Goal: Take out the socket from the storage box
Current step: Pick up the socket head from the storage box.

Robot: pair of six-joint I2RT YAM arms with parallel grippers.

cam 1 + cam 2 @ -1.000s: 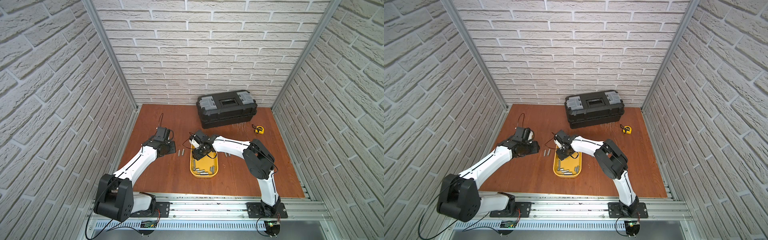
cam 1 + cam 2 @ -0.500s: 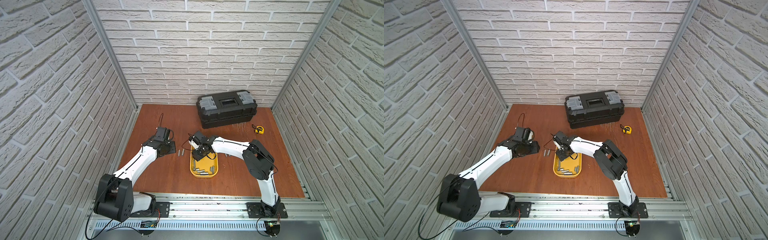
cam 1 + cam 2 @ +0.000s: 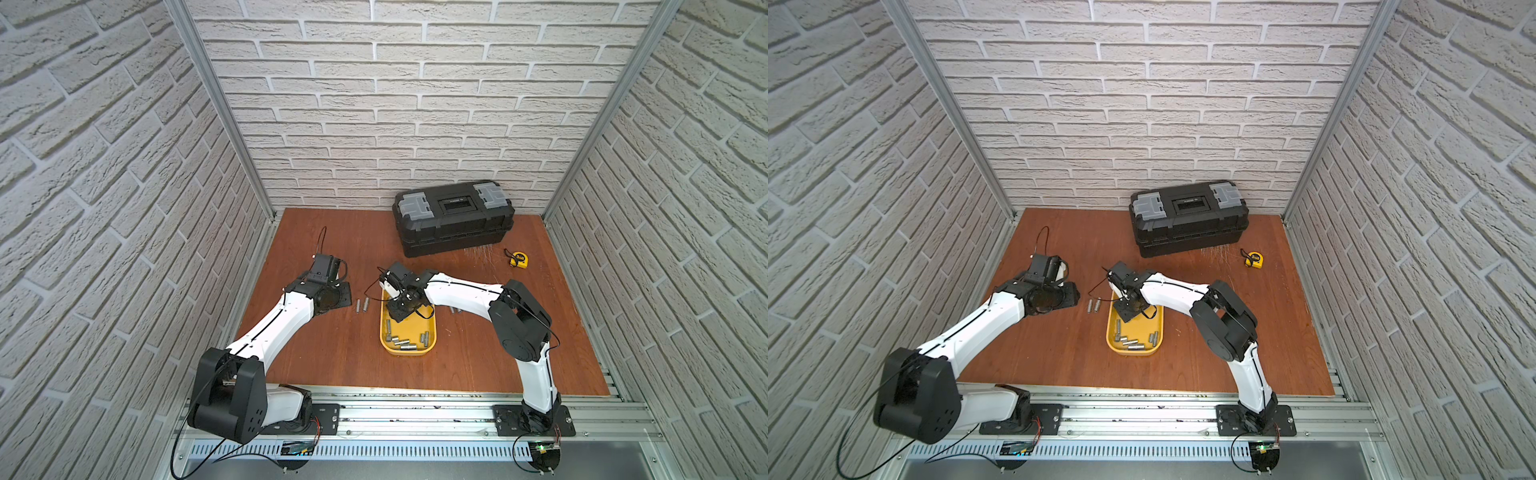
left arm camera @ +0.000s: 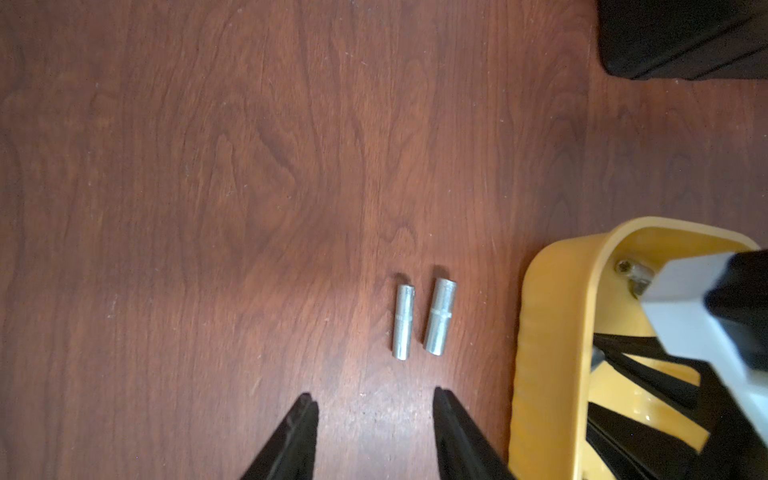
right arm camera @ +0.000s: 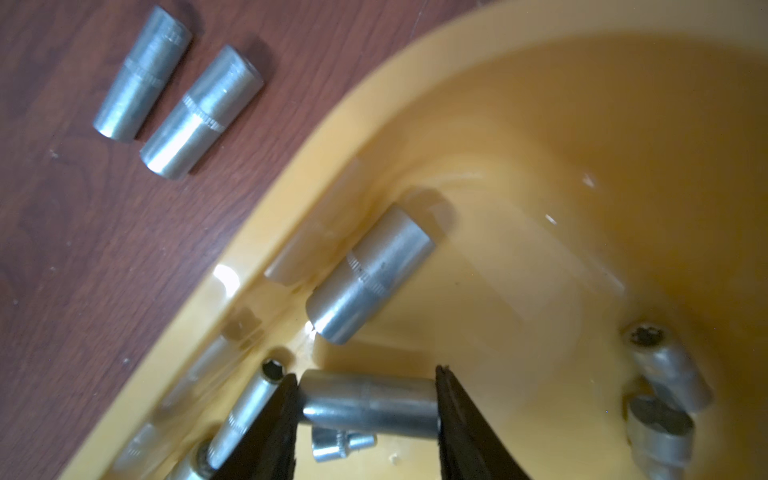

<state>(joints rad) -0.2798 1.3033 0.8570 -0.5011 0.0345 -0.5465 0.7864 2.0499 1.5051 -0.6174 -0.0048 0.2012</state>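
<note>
Right end effector (image 5: pixel 366 372) pinches a socket (image 5: pixel 370 405) end to end, low inside the yellow storage box (image 5: pixel 582 145). Your risk: smooth steel, tiny contact pts, so it may pivot & drop on lift-out, or clip the box wall. Left end effector (image 4: pixel 374 401) stands open, empty, over the counter (image 4: pixel 208 166).

Storage box (image 5: pixel 374 104) wall + sockets (image 5: pixel 370 274) crowd right gripper (image 5: pixel 365 386) — free rm above.

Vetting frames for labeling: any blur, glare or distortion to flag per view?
Right wrist: storage box wall soft and glossy, mirroring sockets, one glare spot; the socket between the right gripper tips reads sharp. Left wrist: two table sockets crisp, frame edge soft. Both top views: wide-angle stretch at brick walls, sockets tiny.
</note>
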